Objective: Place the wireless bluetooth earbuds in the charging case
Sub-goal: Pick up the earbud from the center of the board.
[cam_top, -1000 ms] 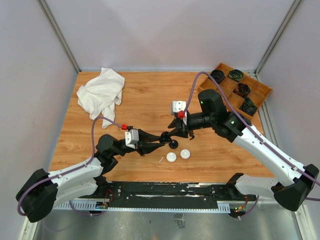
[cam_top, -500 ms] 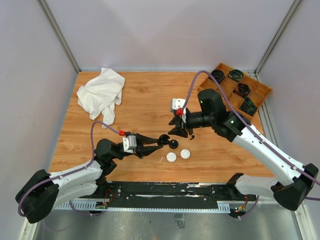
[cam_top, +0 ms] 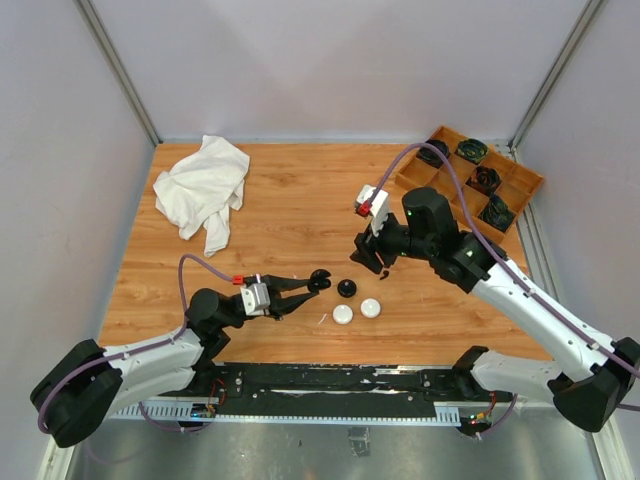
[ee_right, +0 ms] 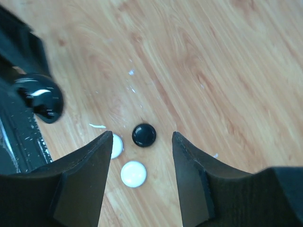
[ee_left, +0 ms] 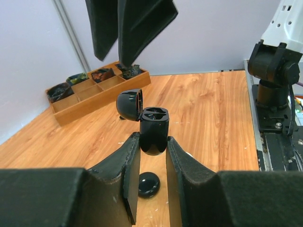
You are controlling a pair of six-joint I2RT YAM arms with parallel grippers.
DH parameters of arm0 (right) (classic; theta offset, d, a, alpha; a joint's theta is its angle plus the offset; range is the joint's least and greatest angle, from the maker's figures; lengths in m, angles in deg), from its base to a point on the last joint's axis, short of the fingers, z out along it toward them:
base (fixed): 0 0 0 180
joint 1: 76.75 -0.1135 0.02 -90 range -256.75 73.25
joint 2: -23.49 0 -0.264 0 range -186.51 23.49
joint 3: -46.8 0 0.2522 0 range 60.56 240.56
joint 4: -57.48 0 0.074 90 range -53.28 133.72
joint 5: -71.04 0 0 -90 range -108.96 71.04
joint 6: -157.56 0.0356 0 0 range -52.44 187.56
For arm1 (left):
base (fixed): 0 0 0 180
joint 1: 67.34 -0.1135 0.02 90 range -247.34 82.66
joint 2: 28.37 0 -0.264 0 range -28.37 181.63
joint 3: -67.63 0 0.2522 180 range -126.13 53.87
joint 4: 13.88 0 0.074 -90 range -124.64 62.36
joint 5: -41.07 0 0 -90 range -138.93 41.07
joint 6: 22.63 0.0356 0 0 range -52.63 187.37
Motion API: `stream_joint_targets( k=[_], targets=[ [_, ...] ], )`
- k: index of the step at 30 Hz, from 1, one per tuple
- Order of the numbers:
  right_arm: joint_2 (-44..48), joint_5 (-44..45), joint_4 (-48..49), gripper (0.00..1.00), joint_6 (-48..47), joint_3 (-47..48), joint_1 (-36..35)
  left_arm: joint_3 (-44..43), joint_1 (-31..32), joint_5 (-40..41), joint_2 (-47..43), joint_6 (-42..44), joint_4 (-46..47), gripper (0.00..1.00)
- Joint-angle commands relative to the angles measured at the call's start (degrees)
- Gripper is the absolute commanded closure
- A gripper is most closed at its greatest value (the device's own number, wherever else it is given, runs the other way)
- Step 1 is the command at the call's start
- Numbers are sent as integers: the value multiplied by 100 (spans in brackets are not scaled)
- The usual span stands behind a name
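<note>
Charging case [ee_left: 155, 130], black with its lid flipped open, sits clamped upright between the left gripper's [ee_left: 153, 147] 2 fingers, above the table [cam_top: 280, 220]. Just beyond lie 2 white pucks [cam_top: 343, 314] and 1 black puck [cam_top: 347, 288]. Farther off, the right gripper [cam_top: 373, 264] hangs half-spread, empty.

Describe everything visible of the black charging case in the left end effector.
The black charging case is small, rounded and glossy, seemingly plastic. It stands upright, pinched at its lower body between the left end effector's padded fingers. Its domed lid is hinged open to one side, baring a shaped recess on top; whether anything sits inside cannot be told.
</note>
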State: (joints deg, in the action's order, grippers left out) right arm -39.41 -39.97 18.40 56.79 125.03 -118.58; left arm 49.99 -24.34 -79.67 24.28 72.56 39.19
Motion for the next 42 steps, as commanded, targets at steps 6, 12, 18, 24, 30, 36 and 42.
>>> stream_joint_targets(
  k=[6,12,18,24,30,36,42],
  targets=[
    [-490,1969,-234,46,1614,-530,318,60,33,379,-418,296,-11,100],
    [-1152,2321,-398,48,2311,-568,583,262,33,442,-727,408,-46,100],
    [-2009,2323,-595,53,2723,-497,861,385,33,505,-777,583,-102,100],
    [-2687,2000,-576,58,2973,-511,1310,397,33,496,-826,589,-219,100],
    [-3147,1926,-562,60,3019,-411,1389,397,33,511,-865,612,-273,100],
    [-3391,1924,-422,63,3047,-444,1440,397,33,541,-868,623,-300,100],
    [-3572,2021,-295,64,3042,-415,1453,388,33,517,-835,611,-302,100]
  ],
)
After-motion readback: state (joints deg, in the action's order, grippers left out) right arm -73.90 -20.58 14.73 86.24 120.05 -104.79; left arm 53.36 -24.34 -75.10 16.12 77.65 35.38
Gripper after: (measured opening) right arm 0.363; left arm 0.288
